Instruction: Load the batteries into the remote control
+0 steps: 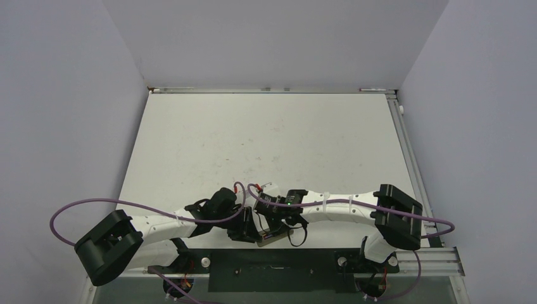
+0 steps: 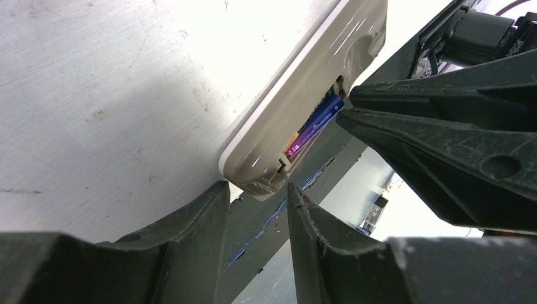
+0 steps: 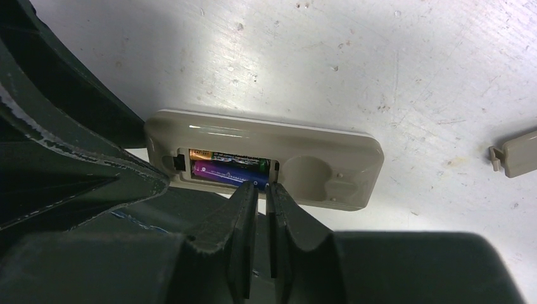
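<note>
The remote control (image 3: 329, 164) lies back up at the table's near edge, its battery recess uncovered. Both batteries sit in the recess: the purple-blue one (image 3: 221, 172) at the front, the brownish-gold one (image 3: 201, 154) behind it. My right gripper (image 3: 263, 189) is shut with nothing between its fingers, and its tips rest against the purple-blue battery's end (image 2: 315, 126). My left gripper (image 2: 256, 187) has its fingertips closed on the remote control's (image 2: 304, 82) near end. In the top view both grippers meet over the remote control (image 1: 269, 236) near the arm bases.
A loose beige battery cover (image 3: 513, 158) lies on the white table to the right of the remote. The dark rail of the table's near edge (image 2: 266, 221) runs just under the remote. Grey walls (image 1: 76, 95) enclose the table.
</note>
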Action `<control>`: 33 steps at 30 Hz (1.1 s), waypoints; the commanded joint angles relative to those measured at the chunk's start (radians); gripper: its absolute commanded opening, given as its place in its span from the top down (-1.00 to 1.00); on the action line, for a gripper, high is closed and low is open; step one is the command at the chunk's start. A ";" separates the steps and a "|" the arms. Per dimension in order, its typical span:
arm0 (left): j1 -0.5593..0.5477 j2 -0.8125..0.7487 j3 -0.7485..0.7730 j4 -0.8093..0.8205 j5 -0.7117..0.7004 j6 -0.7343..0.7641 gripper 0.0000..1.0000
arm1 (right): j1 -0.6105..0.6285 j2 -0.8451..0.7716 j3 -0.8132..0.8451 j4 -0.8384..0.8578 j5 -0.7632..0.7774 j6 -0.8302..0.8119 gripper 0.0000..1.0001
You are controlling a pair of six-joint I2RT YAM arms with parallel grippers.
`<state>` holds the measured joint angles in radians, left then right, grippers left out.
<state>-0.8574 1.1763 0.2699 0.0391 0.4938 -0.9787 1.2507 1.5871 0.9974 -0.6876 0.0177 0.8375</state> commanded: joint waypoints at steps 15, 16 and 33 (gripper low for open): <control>0.003 0.011 0.006 -0.001 -0.018 0.031 0.28 | 0.010 -0.011 -0.006 0.045 -0.010 0.017 0.81; 0.004 0.011 0.005 0.000 -0.018 0.031 0.28 | 0.010 -0.008 -0.008 0.046 -0.010 0.016 0.81; 0.004 0.005 0.000 0.002 -0.018 0.029 0.28 | 0.024 0.012 -0.021 0.079 -0.062 0.029 0.81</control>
<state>-0.8566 1.1786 0.2699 0.0410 0.4942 -0.9745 1.2530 1.5875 0.9920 -0.6643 0.0002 0.8478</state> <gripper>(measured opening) 0.359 0.095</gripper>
